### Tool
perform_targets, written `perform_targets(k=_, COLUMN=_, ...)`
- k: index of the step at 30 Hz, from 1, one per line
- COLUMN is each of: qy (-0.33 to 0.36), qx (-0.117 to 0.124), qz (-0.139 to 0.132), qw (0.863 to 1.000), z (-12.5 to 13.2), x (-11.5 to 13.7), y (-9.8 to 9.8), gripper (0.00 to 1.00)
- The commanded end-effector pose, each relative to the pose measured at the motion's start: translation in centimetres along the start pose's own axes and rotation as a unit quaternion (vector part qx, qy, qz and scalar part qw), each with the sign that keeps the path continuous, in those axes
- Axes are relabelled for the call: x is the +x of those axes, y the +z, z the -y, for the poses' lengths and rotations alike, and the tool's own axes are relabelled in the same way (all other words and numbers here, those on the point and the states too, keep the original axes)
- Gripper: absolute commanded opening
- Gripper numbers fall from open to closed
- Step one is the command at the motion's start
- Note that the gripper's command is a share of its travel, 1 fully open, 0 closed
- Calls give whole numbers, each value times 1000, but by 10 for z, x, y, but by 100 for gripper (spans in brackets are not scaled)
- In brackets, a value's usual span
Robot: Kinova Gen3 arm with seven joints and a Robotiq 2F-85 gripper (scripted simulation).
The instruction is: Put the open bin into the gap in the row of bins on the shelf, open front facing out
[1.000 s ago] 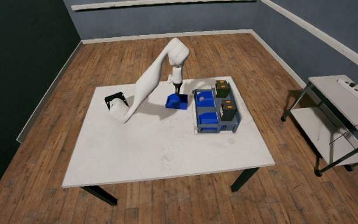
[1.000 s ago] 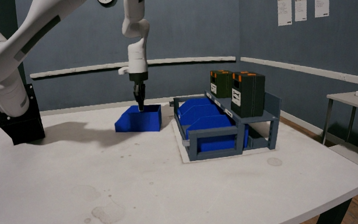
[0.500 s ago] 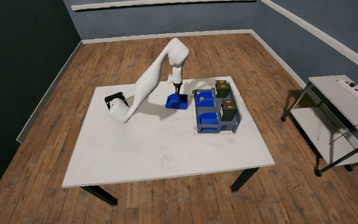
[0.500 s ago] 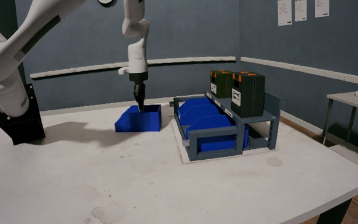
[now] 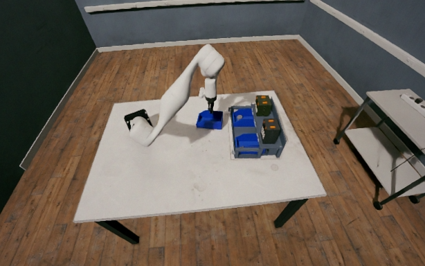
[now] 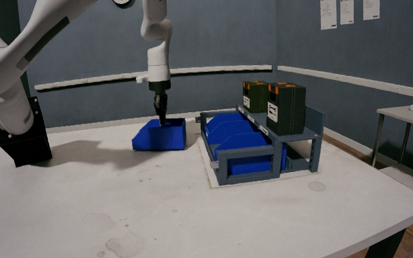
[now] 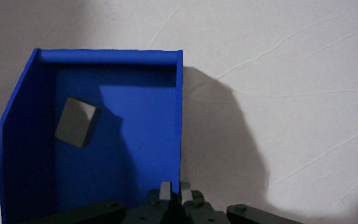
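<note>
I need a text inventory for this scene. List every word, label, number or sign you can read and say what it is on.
Nothing can be read.
White labels on the two dark green boxes on the shelf's top board: print too blurred.
Small white tags along the front edge of the shelf: too small.
Three paper sheets on the wall: lines of print, too small.
Loose blue bin, gripper: no markings visible.

Top view: high above the near side, angled down on the whole table [image 5: 194,180] and surrounding floor, from far off. Exterior view: low at the table's near edge, level, facing the far wall, closer in (shelf [image 6: 296,136] at right). Wrist view: straight down, very close, onto the blue bin [image 7: 135,145]. Bin common to all three; shelf common to the first two.
</note>
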State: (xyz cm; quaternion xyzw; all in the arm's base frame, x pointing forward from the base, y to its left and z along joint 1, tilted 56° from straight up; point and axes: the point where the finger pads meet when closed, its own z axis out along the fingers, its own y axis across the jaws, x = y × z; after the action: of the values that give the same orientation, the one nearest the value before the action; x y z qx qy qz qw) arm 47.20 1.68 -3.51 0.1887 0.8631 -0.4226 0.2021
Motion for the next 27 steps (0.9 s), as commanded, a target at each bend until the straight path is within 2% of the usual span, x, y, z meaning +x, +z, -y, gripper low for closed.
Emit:
perform_targets(k=1, qy=0, qx=-2, qz=1, qw=1000, z=-1, x=0, y=-2, gripper=10)
perform_targets(k=7, qy=0, qx=-2, qz=1, qw=1000, z=-1, x=0, y=-11, gripper=10)
perform_targets(k=19, qy=0, qx=-2, qz=1, qw=1000, z=-1, x=0, y=-11, gripper=10)
perform_targets(k=27, qy=0, qx=-2, qz=1, qw=1000, z=-1, x=0, y=-20, gripper=10)
